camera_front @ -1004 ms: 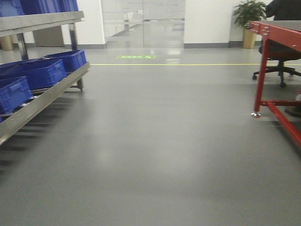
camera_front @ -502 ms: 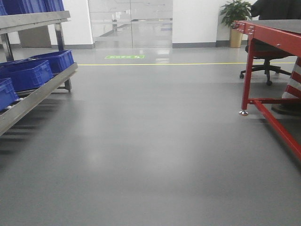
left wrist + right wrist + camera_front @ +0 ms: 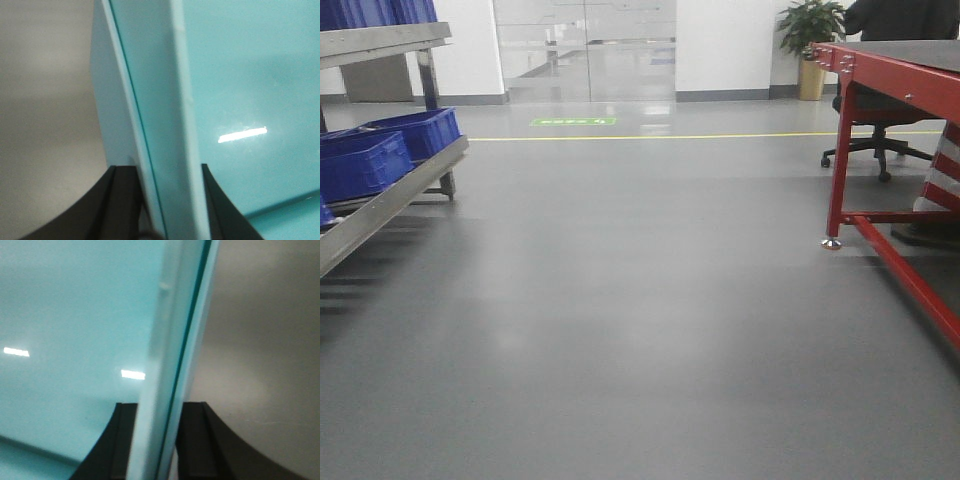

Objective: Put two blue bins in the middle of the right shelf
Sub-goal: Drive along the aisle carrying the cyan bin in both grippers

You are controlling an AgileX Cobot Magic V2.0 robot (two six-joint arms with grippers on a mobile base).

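Turquoise-blue plastic fills both wrist views: the turquoise-blue plastic bin (image 3: 240,90) hangs between the arms with its side walls upright. The left pincer (image 3: 162,172) is clenched on one wall's rim, a black finger on either side. The right pincer (image 3: 160,410) grasps the opposite wall the same way. I cannot tell whether a second bin is nested in it.

Over the past second the front view has swung rightward. The grey steel shelf rack (image 3: 390,195) and its dark blue plastic crates (image 3: 365,160) have slid out toward nine o'clock, fewer crates showing. The red steel-framed desk (image 3: 880,70) at two o'clock has come further in, along with a red-and-white striped post (image 3: 940,185) at three o'clock. I judge the base is turning away from that rack toward the right shelf, which is not yet in sight; the bin is in transit, not placed.

The green floor marking (image 3: 573,122) near eleven o'clock carries pale characters too small to read. No brand or label shows on the bin walls.
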